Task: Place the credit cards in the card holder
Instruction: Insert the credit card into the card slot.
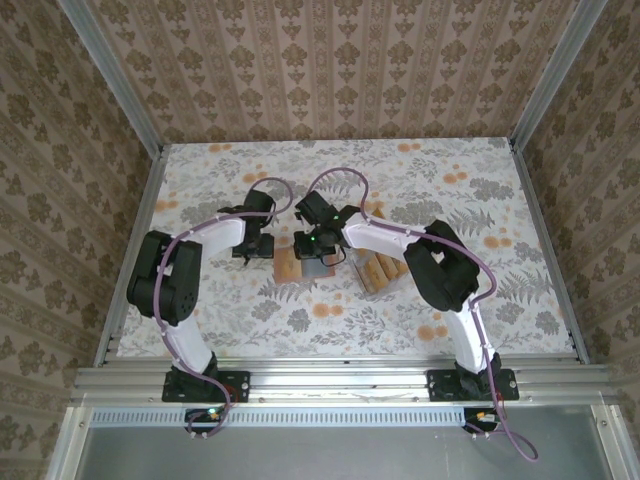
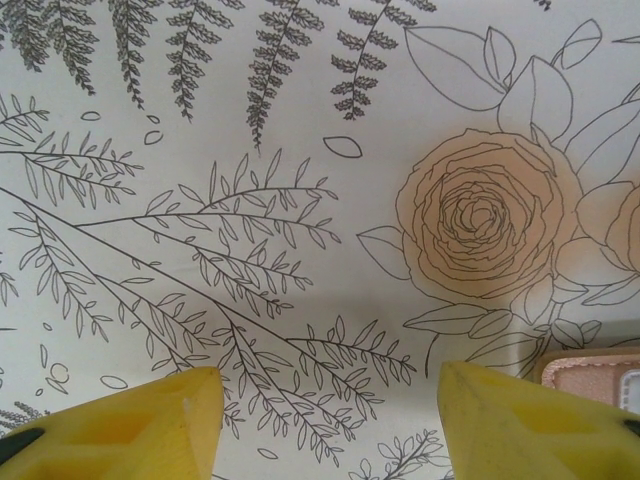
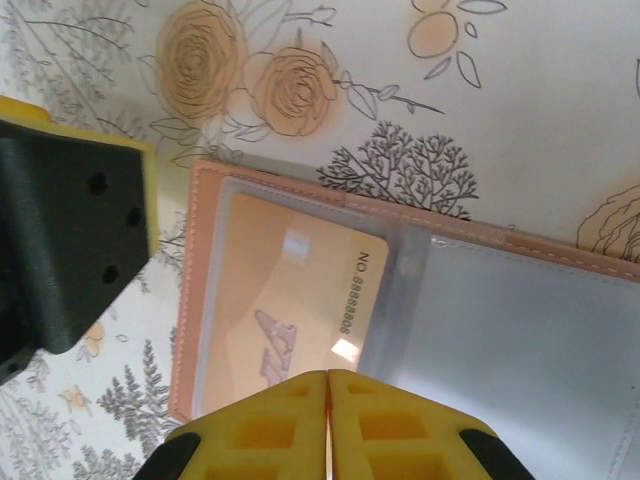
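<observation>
The card holder (image 3: 460, 238) lies open on the floral tablecloth, with salmon edges and grey-clear pockets. A tan-orange credit card (image 3: 290, 290) marked with a number lies flat on its left half, seemingly under the clear sleeve. My right gripper (image 3: 328, 378) is shut, and its yellow fingertips are over the card's near edge. From above, the right gripper (image 1: 318, 250) hangs over the holder (image 1: 289, 266). Several more credit cards (image 1: 384, 270) lie in a row to its right. My left gripper (image 2: 330, 420) stands open over bare cloth just left of the holder (image 2: 592, 378), with nothing between its fingers.
The left gripper's black and yellow body (image 3: 70, 240) sits close beside the holder's left edge. Printed orange roses (image 2: 485, 215) are part of the cloth. Metal rails and patterned walls enclose the table (image 1: 495, 305).
</observation>
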